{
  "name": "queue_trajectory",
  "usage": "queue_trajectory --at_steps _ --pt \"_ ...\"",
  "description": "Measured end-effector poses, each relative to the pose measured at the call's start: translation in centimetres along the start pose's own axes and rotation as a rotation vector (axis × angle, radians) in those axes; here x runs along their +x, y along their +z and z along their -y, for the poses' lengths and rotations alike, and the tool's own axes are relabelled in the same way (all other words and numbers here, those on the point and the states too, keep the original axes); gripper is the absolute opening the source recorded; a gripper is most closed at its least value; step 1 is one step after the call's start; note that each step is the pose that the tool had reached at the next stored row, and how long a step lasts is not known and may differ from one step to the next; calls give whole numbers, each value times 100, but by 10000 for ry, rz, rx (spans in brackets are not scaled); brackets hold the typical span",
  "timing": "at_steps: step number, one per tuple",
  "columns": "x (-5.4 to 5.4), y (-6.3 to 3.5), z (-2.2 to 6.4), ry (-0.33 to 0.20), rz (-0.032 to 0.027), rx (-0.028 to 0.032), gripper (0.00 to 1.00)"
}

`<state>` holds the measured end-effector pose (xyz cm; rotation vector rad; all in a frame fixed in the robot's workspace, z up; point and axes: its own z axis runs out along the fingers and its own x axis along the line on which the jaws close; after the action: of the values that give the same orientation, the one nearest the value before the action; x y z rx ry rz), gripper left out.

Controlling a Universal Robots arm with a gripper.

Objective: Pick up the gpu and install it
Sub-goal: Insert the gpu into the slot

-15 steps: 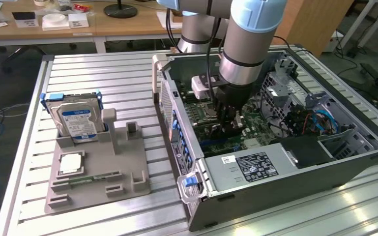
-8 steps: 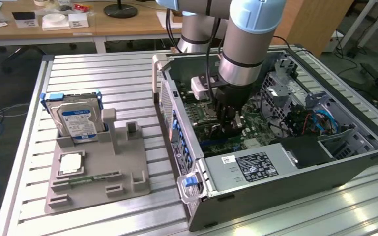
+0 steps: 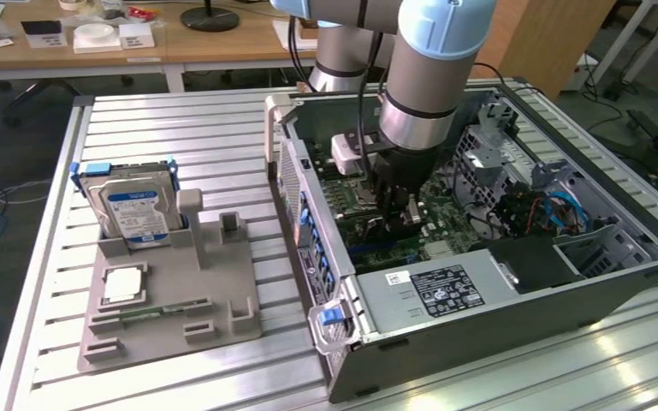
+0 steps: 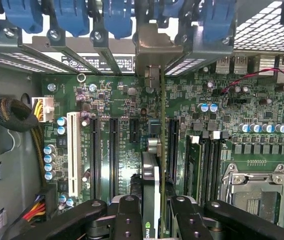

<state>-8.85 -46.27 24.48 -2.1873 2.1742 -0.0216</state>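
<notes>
**Robot arm holds a graphics card in an open computer case**

Starting at the exterior view's left, we see a grey plastic holder tray [image 3: 168, 321] resting on a slatted metal table [image 3: 180, 128]. A silver hard drive [image 3: 137, 211] with a blue-and-white label stands upright in the tray's far end, and a narrow green memory stick [image 3: 157, 312] lies flat nearer to us.

Toward the exterior view's right sits an open computer case [image 3: 602, 282], lying on its side with the green motherboard [image 3: 448, 227] exposed. The robot arm [image 3: 426, 77] reaches down into the case from above.

From the wrist camera, we see the gripper [image 4: 151, 220] clamped on the gpu [image 4: 151, 185], its black fingers [image 4: 126, 215] pressing each face of the thin card. The card stands on edge over the motherboard's row of long black expansion slots [image 4: 114, 155], with its silver bracket [image 4: 154, 47] up against the case's rear slot openings, beneath blue retaining clips [image 4: 116, 15].
</notes>
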Motion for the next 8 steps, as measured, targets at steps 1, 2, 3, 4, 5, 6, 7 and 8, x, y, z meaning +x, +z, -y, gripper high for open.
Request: queue_trajectory --at_steps 1,2,3,4,5,6,7,8 --pt "0 0 0 -1 -1 -1 27" --pt "0 0 0 -1 -1 -1 27" --pt "0 1 0 -1 -1 0 27" --pt "0 5 -1 -2 2 1 27" --pt "0 8 -3 -1 1 2 27" --pt "0 9 -4 -1 -2 -1 27" --pt "0 9 -4 -1 -2 -1 27" --pt "0 9 -4 -1 -2 -1 27"
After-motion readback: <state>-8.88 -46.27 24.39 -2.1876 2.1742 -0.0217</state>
